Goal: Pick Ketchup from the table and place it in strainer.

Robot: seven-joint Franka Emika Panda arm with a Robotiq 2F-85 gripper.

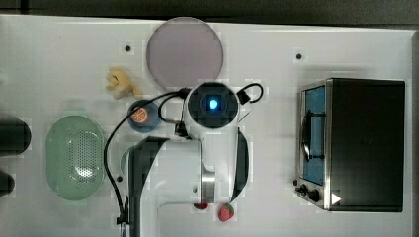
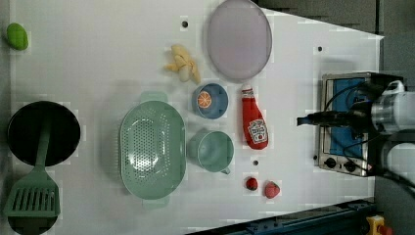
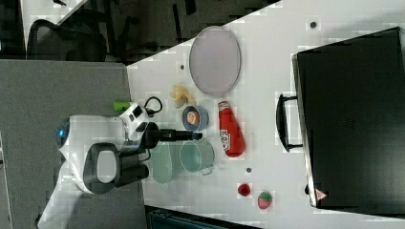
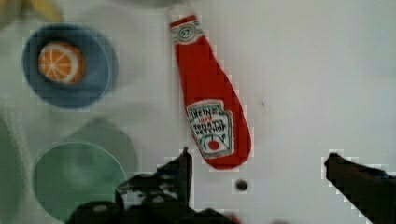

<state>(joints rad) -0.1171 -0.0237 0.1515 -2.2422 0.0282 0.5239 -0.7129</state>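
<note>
— Where is the ketchup bottle (image 2: 254, 125)?

— Lying flat on the white table (image 2: 98, 58), cap toward the grey plate (image 2: 239, 39), just beside the blue bowl (image 2: 210, 100) holding an orange slice (image 2: 204, 100) and the teal cup (image 2: 213, 151).

— And the strainer (image 2: 152, 149)?

— On the cup's other side, nothing in it.

— The gripper (image 4: 259, 177)?

— Above the bottle's base, fingers (image 4: 184, 170) spread wide apart, holding nothing.
</note>
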